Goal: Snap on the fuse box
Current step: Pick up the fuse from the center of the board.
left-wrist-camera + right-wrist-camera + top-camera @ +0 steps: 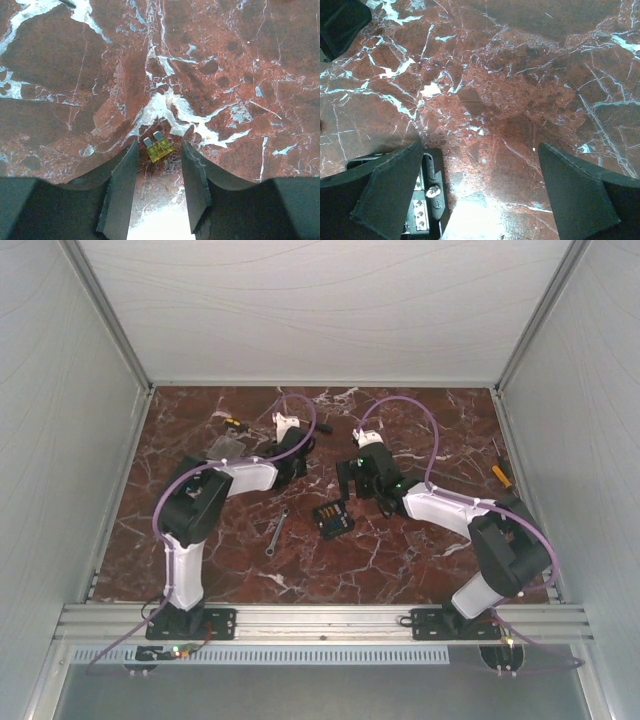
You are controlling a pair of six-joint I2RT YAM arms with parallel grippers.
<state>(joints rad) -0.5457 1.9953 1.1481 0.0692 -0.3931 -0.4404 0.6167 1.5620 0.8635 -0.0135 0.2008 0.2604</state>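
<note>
The fuse box (332, 517) is a small black box with orange-yellow fuses inside, lying on the marble between the arms. In the right wrist view its edge (431, 192) shows at the lower left, partly behind my left finger (390, 190). My right gripper (480, 147) hangs wide open just beyond the box (347, 483), holding nothing. My left gripper (298, 462) is low over the table farther back. Its jaws stand partly open on either side of a small loose yellow blade fuse (159, 148), with a gap on each side.
A flat clear cover (225, 448) lies at the back left beside a yellow-handled screwdriver (232, 423). A wrench (277, 530) lies left of the fuse box. Another screwdriver (500, 473) lies near the right wall. A dark shape (340, 20) sits in the right wrist view's top-left corner.
</note>
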